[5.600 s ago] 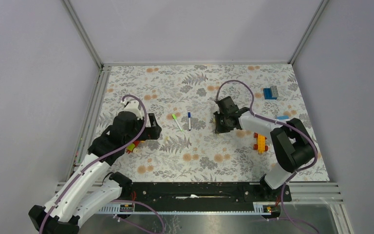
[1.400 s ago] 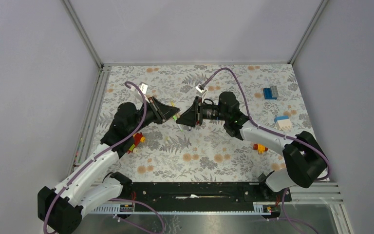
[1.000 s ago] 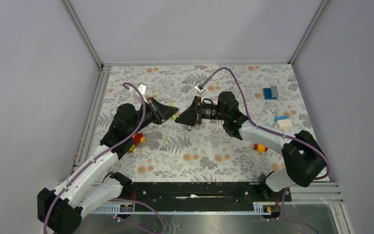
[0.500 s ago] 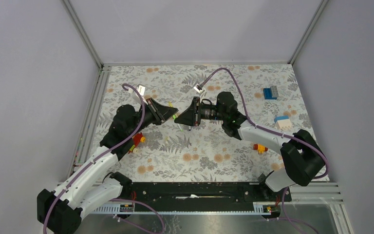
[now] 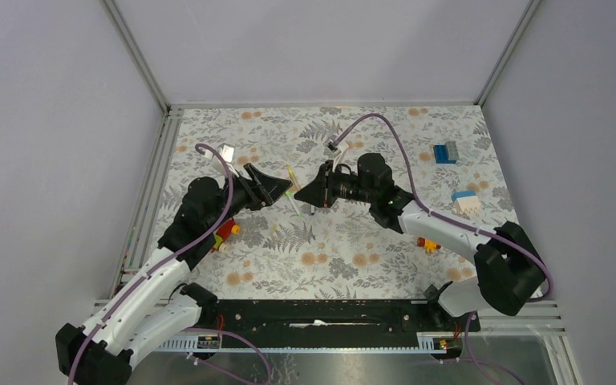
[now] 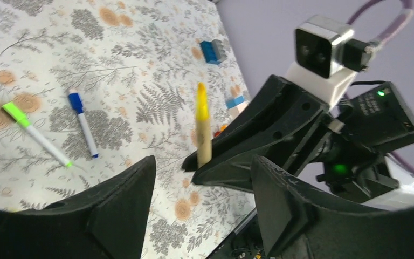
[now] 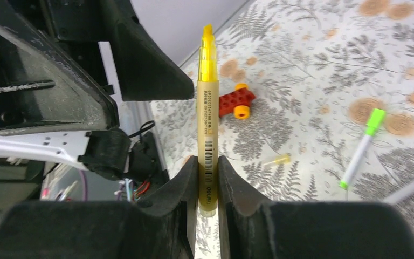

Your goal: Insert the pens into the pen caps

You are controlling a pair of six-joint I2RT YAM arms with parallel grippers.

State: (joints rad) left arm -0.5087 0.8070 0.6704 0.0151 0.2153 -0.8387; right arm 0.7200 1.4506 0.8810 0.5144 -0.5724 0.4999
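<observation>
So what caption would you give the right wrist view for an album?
Right gripper clamps an uncapped yellow pen; a green-and-white pen and red brick lie on the floral mat beyond.

Print on yellow pen [image 7: 207,135] (by barcode) is illegible.

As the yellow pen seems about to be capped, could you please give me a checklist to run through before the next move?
1. Right gripper shut firmly on the yellow pen: ok.
2. Pen's tip bare and well past the fingers: ok.
3. Left gripper holding a cap: not ok; it is open and empty.
4. Small yellowish cap free to pick up: ok; it lies alone on the table near the red brick.
5. Which way that cap's opening faces: cannot tell.
6. Green pen and blue pen out of the way: ok; both lie flat, apart from the grippers.
</observation>
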